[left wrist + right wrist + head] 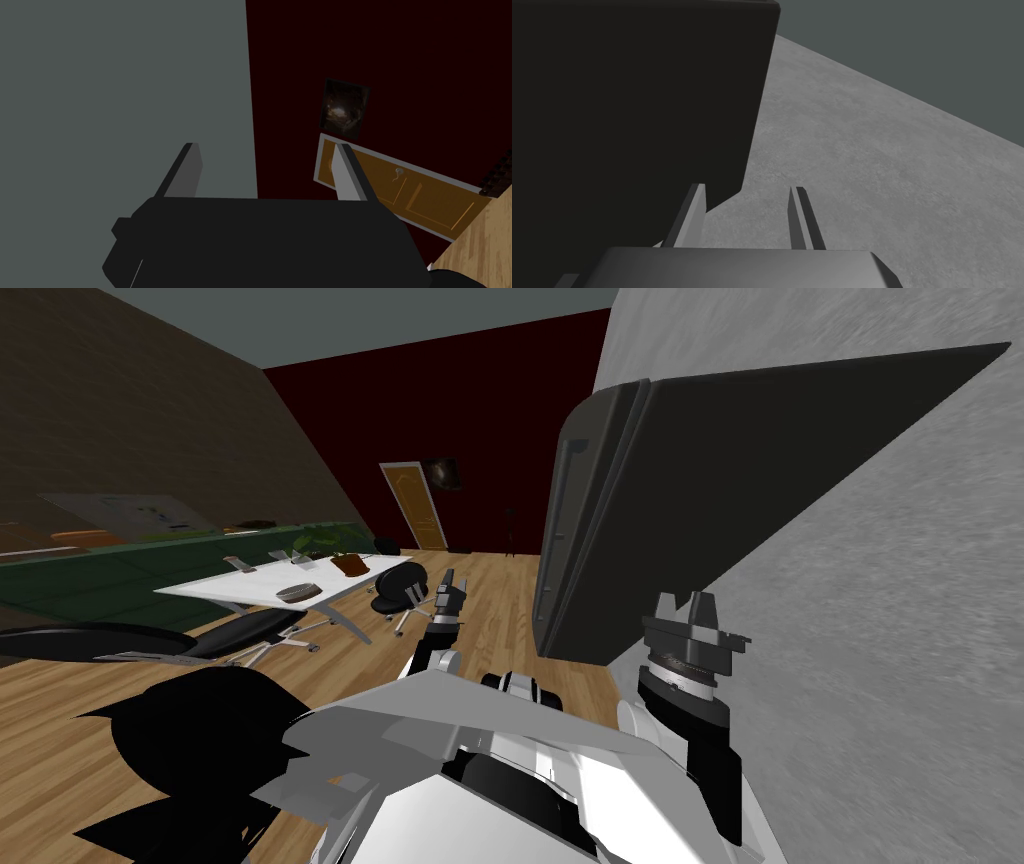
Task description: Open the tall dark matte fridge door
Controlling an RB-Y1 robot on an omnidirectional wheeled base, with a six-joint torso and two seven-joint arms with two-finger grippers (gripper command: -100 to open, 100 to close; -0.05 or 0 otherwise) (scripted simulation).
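I find the fridge (720, 468) against the grey wall (900, 638), door (590, 538) apparently shut, my right gripper (747, 189) spread and empty beside the fridge's side panel rather than its front, so advancing risks scraping casing and missing the door; left gripper (267, 145), likewise spread, hangs clear.

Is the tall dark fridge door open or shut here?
Shut, it seems: in the head view the door lies flush against the fridge body, with only a thin seam between them and no gap showing an interior.
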